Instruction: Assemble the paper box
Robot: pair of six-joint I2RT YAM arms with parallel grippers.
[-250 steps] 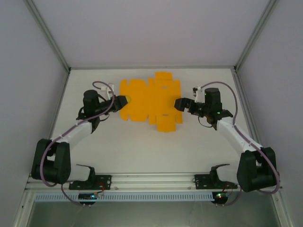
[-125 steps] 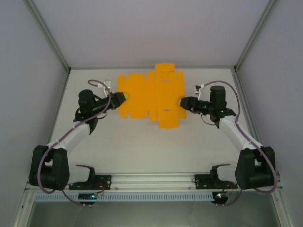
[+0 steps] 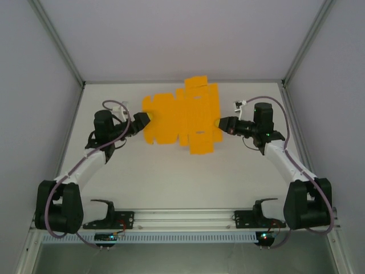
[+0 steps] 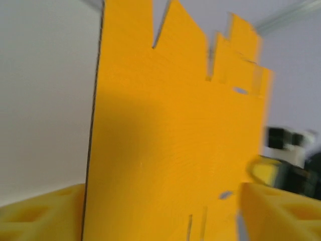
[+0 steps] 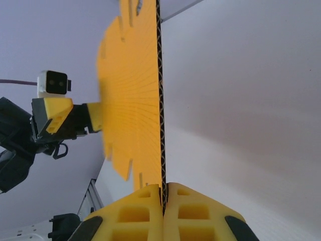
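Observation:
The paper box (image 3: 179, 117) is a flat orange-yellow die-cut sheet with tabs and slots, near the back middle of the white table. My right gripper (image 3: 220, 124) is shut on its right edge. In the right wrist view the yellow fingers (image 5: 135, 216) pinch the corrugated edge of the paper box (image 5: 133, 100) at the right gripper (image 5: 163, 201). My left gripper (image 3: 142, 120) stands open at the sheet's left edge. In the left wrist view the paper box (image 4: 170, 140) lies between the spread jaws of the left gripper (image 4: 160, 213), whose fingers (image 4: 40, 213) sit well apart.
Bare white table (image 3: 182, 177) lies in front of the sheet. Pale walls and slanted aluminium posts (image 3: 60, 45) close in the back and sides. A metal rail (image 3: 182, 217) with both arm bases runs along the near edge.
My right gripper has shut on the sheet's right edge. My left gripper has let go and opened. The sheet has shifted a little toward the back.

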